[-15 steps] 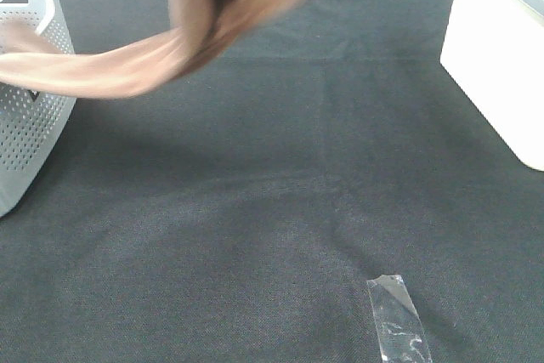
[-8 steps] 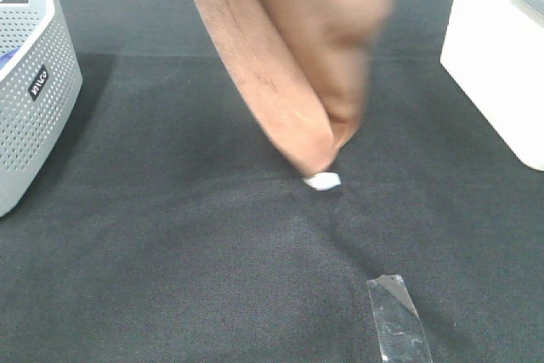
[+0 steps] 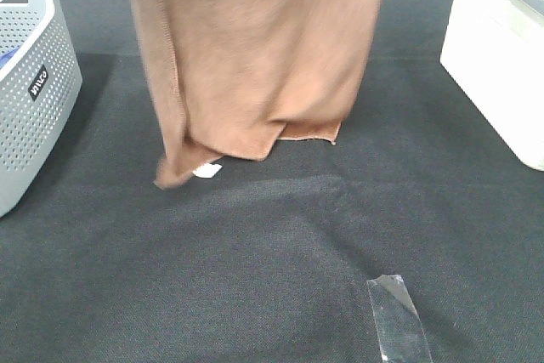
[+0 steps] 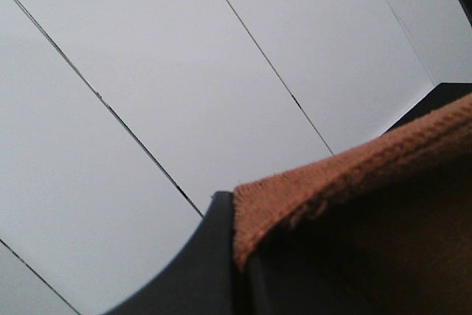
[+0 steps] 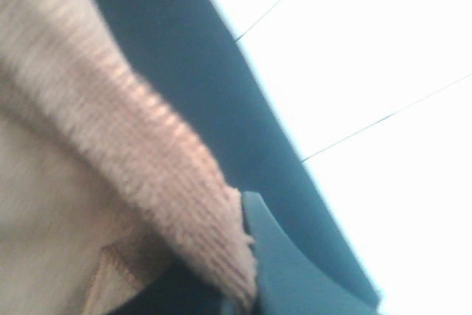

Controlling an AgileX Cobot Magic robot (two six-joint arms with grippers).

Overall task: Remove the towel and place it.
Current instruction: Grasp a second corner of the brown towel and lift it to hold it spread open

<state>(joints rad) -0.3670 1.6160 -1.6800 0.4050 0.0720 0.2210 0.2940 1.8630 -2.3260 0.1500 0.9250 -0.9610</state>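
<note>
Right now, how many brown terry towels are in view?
1. The brown terry towel hangs over the middle of the black table cloth, its top out of frame. The grey perforated plastic basket at left could hide more.

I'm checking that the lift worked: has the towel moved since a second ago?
Yes. The towel has come clear of the basket, moving rightward, and now hangs spread open over the middle of the cloth.
</note>
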